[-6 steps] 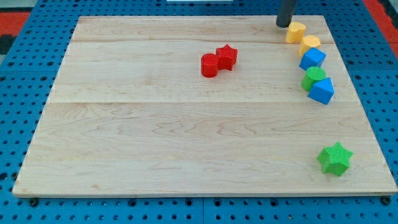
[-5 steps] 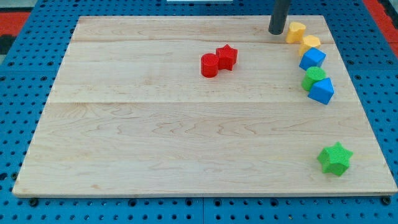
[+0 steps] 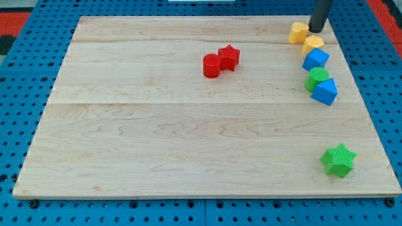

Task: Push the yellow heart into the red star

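Observation:
The red star [image 3: 230, 57] lies at the board's upper middle, touching a red cylinder [image 3: 211, 66] on its left. Two yellow blocks sit at the view's top right: an upper one [image 3: 298, 31] and a lower one [image 3: 313, 44]. The upper one is the heart. My tip [image 3: 316, 31] stands just to the right of the upper yellow block, close to it or touching it, and just above the lower one.
Below the yellow blocks runs a column of a blue block [image 3: 315, 59], a green block [image 3: 318, 77] and another blue block [image 3: 325, 91]. A green star [image 3: 338, 159] sits at the bottom right. The wooden board's right edge [image 3: 352, 75] is close by.
My tip has moved from the left side of the upper yellow block to its right side. No block has visibly moved.

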### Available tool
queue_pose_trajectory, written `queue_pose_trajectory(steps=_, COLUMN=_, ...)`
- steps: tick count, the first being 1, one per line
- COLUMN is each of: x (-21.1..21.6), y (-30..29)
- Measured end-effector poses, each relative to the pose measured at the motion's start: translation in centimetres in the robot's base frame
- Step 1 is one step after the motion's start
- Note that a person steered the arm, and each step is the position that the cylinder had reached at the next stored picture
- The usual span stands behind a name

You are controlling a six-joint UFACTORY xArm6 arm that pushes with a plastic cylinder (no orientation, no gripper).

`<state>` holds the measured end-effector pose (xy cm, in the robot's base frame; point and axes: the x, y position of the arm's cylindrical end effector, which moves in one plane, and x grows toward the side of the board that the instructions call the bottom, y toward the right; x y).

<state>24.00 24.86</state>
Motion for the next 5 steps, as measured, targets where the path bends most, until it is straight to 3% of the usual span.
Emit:
queue_pose_trajectory(steps=2, x=0.1, y=-3.4)
queue_pose_trajectory(steps=5, x=3.7, y=-11.1)
